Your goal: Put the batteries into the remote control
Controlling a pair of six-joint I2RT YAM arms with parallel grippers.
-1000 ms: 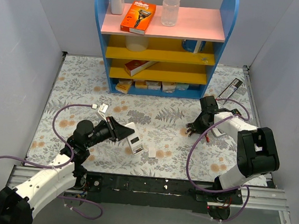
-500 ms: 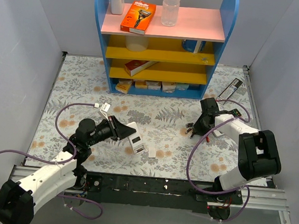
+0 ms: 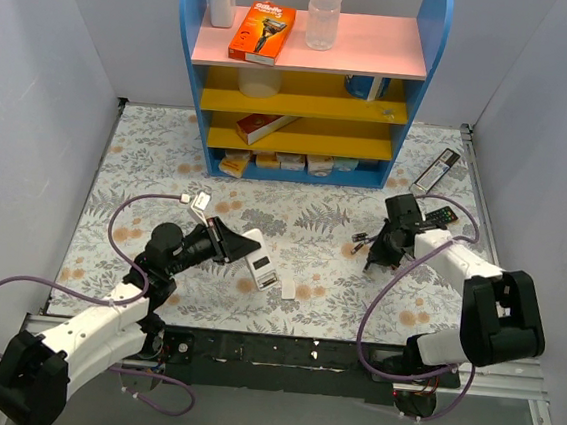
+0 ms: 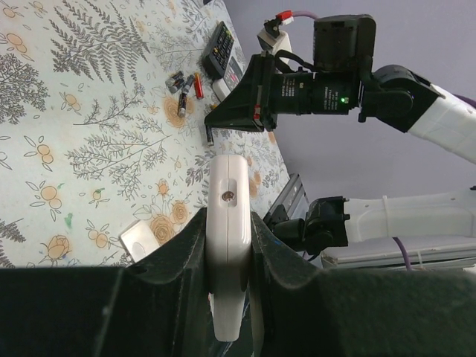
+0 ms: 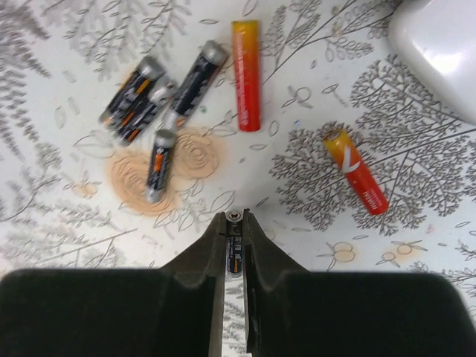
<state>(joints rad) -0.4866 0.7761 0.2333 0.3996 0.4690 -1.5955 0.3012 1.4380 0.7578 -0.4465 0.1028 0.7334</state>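
**A:** White remote control (image 4: 227,253) is clamped across its width in the left gripper (image 4: 227,223), well above the floral mat (image 3: 168,161), left of centre.

**B:** Right side?

**A:** Right gripper (image 5: 235,223) is pinched on a dark battery (image 5: 235,253), which lies lengthwise between the fingers. It hangs over the loose batteries (image 5: 158,163) on the mat.

**B:** So that's the pick step. Insert not started.

**A:** Agreed. Small white piece (image 3: 288,288) beside the remote may be the cover, can't confirm.

**B:** Next?

**A:** Carry the cell across, line it up with the bay and match polarity. I can't make out the bay, so the left may need to turn the remote.
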